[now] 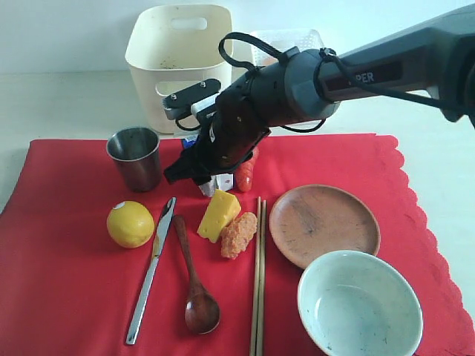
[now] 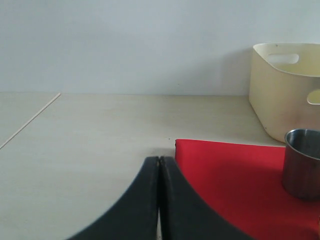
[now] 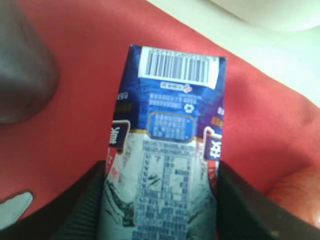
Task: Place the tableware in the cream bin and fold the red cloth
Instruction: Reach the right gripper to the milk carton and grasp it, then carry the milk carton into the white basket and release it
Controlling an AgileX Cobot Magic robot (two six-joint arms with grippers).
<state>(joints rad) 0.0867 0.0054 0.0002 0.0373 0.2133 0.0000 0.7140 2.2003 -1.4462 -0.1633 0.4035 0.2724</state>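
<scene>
Tableware: six pieces, all on the red cloth point(image 1: 67, 297), none yet in the cream bin point(image 1: 178, 59). Clock bearings read in the exterior view, centred on the right claw point(image 1: 199, 178).

- Steel cup point(image 1: 135, 157): upright, at 9 o'clock, near; closest piece to that claw.
- Steel knife point(image 1: 152, 271): at 7 o'clock, long axis about 1 to 7.
- Dark wooden spoon point(image 1: 194, 278): at 6 o'clock, just beside the knife, bowl end toward 6.
- Wooden chopsticks point(image 1: 257, 282): at 5 o'clock, paired, long axis 12 to 6.
- Brown plate point(image 1: 323, 225): at 4 o'clock.
- Pale green bowl point(image 1: 359, 304): between 4 and 5, farther out, at the plate's rim; touching or overlapping, cannot tell.
- Cream bin: at 12 o'clock, off the cloth, on the worktop point(image 1: 59, 104).

Right claw: extended across the middle, fingers set on either side of a milk carton point(image 3: 167, 150), pads against its two sides; gripping food, not tableware.

Left claw point(image 2: 159, 165): pressed shut, empty, over bare worktop off a corner of the cloth; cup and bin ahead of it; unseen in the exterior view.

Judgement: carton to be set aside first; then the cup as the shortest reach, with the bin at 1 o'clock from it.
</scene>
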